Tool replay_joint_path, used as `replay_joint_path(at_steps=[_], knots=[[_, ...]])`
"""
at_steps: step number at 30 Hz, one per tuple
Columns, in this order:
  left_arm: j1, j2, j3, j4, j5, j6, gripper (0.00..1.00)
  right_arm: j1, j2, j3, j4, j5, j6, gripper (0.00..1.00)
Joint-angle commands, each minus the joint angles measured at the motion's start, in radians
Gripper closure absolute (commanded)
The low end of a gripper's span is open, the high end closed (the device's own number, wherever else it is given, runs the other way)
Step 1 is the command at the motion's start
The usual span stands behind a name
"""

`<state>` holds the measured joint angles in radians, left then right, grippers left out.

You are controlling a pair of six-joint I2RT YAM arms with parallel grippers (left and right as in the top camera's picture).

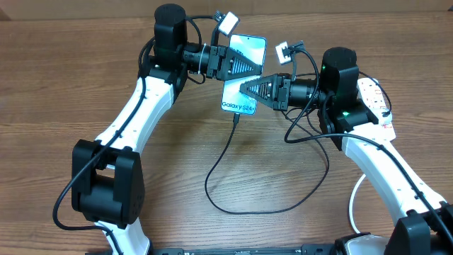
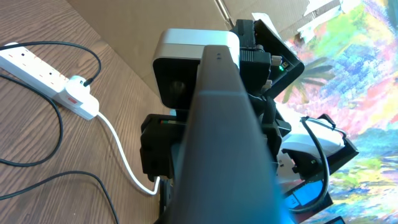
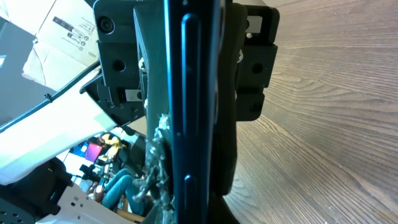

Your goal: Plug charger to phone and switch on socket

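The phone [image 1: 243, 76], its cyan screen lit with "Galaxy S24+", is held tilted above the table between both grippers. My left gripper [image 1: 248, 65] is shut on its upper half. My right gripper [image 1: 245, 90] is shut on its lower half. Both wrist views show the phone edge-on, in the left wrist view [image 2: 230, 143] and in the right wrist view [image 3: 193, 106]. The charger [image 1: 219, 177] is a thin black cable; its connector [image 1: 236, 120] meets the phone's bottom edge. The cable loops over the table towards the socket [image 1: 374, 93], a white strip at the right, which also shows in the left wrist view [image 2: 34, 65].
A white lead [image 2: 121, 146] runs from the socket's end. The black cable's loop [image 1: 283, 209] lies on the wooden table between the two arms. The right arm's base [image 1: 340, 78] stands at the table's front edge.
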<state>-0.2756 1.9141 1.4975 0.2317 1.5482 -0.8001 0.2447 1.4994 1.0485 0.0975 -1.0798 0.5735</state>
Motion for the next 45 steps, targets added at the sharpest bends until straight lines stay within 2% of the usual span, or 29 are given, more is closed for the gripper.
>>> replay_joint_path(at_steps=[1,3,5,6,7,8,11,15,20,23,28,33,38,45], knots=[[-0.011,-0.009,0.008,0.005,-0.004,0.012,0.96,0.001,0.001,0.018,0.010,0.000,0.007,0.96],[-0.011,-0.009,0.008,0.005,-0.023,0.012,0.89,0.001,0.001,0.018,0.010,0.001,0.006,0.96],[-0.011,-0.009,0.008,0.005,-0.054,0.012,0.74,0.001,0.001,0.018,0.009,0.001,0.006,0.96],[-0.010,-0.009,0.008,0.005,-0.064,0.011,0.71,0.001,0.001,0.018,0.008,0.001,0.006,0.96],[-0.010,-0.009,0.008,0.005,-0.072,0.012,0.59,0.001,0.001,0.018,0.006,0.001,0.006,0.96],[-0.010,-0.009,0.008,0.005,-0.080,0.012,0.41,0.001,0.001,0.018,0.005,0.001,0.006,0.96],[-0.006,-0.009,0.008,0.005,-0.105,0.012,0.30,0.001,0.001,0.018,0.001,0.001,0.006,0.96],[0.008,-0.009,0.008,0.005,-0.121,0.011,0.27,0.001,0.001,0.018,-0.003,0.002,0.006,0.96],[0.045,-0.009,0.008,0.005,-0.116,0.007,0.19,0.001,0.001,0.018,-0.055,0.079,0.006,0.96],[0.075,-0.009,0.008,0.004,-0.115,0.007,0.14,0.001,0.001,0.018,-0.116,0.134,0.006,0.91],[0.136,-0.009,0.008,0.003,-0.115,0.007,0.10,0.001,0.001,0.020,-0.194,0.163,0.007,0.96],[0.198,-0.009,0.008,-0.004,-0.116,0.008,0.07,0.005,0.001,0.020,-0.294,0.250,0.001,0.96],[0.237,-0.009,0.008,-0.091,-0.116,0.037,0.07,0.054,0.029,0.019,-0.351,0.396,-0.052,0.96],[0.261,-0.009,0.008,-0.317,-0.154,0.213,0.09,0.135,0.117,0.019,-0.341,0.525,-0.074,0.96]])
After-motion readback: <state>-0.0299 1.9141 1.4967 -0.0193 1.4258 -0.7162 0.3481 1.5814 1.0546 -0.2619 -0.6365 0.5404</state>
